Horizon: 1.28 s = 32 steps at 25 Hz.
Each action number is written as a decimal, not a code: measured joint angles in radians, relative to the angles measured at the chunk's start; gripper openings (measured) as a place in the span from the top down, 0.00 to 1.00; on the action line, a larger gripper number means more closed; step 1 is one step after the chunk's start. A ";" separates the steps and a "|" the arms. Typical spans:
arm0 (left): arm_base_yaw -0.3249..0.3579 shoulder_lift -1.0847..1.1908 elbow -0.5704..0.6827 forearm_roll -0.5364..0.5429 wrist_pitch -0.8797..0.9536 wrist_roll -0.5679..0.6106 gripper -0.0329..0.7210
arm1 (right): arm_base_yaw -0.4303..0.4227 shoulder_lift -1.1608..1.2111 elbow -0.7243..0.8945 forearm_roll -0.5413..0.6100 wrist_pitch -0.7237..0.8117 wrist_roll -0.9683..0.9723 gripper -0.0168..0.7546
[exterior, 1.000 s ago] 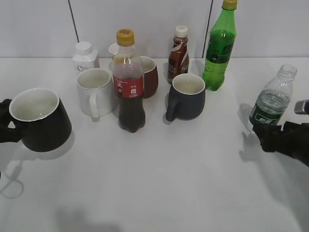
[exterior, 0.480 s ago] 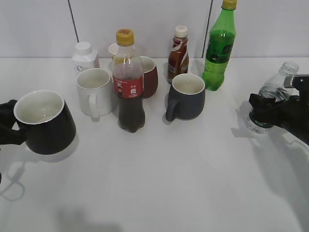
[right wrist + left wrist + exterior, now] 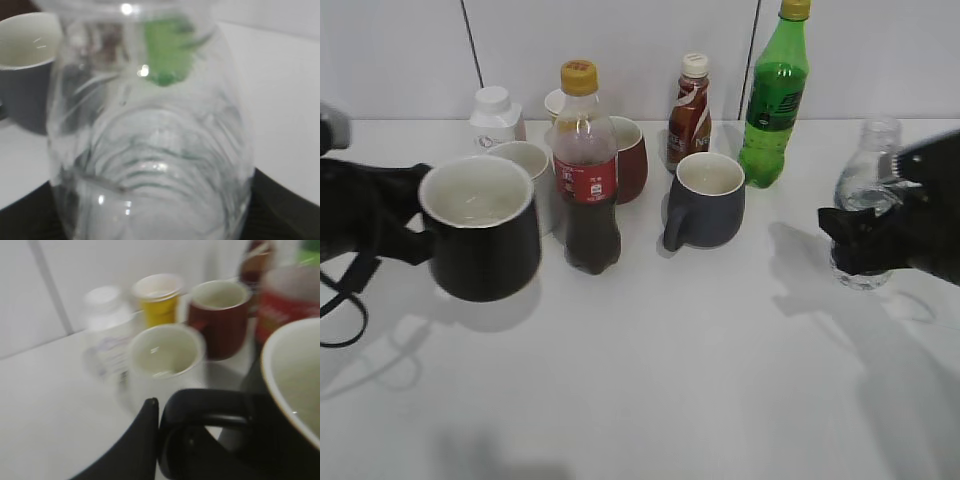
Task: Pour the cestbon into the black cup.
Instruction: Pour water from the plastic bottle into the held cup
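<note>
The black cup [image 3: 482,240], white inside, hangs above the table at the left, in front of the white mug. My left gripper [image 3: 412,215] is shut on its loop handle [image 3: 210,405]; the cup's rim [image 3: 292,385] fills the right of the left wrist view. The cestbon [image 3: 865,190], a clear ribbed bottle with no cap, stands upright at the right. My right gripper [image 3: 860,240] is shut round its middle and hides the label. In the right wrist view the bottle [image 3: 150,140] fills the frame between the fingers.
Behind the black cup stand a white mug [image 3: 528,160], a cola bottle [image 3: 587,170], a dark red mug [image 3: 628,158] and a white jar [image 3: 495,118]. A grey-blue mug [image 3: 708,200], a brown bottle [image 3: 690,110] and a green soda bottle [image 3: 773,95] stand at the middle and back right.
My left gripper has carried the black cup up and to the right, toward the middle. My right gripper has lifted the cestbon and turned it upright, moving slightly left.
</note>
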 joint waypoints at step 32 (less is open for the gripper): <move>-0.363 -0.005 -0.340 -0.049 0.415 -0.003 0.88 | 0.422 -0.245 -0.473 -0.110 0.867 -0.690 0.33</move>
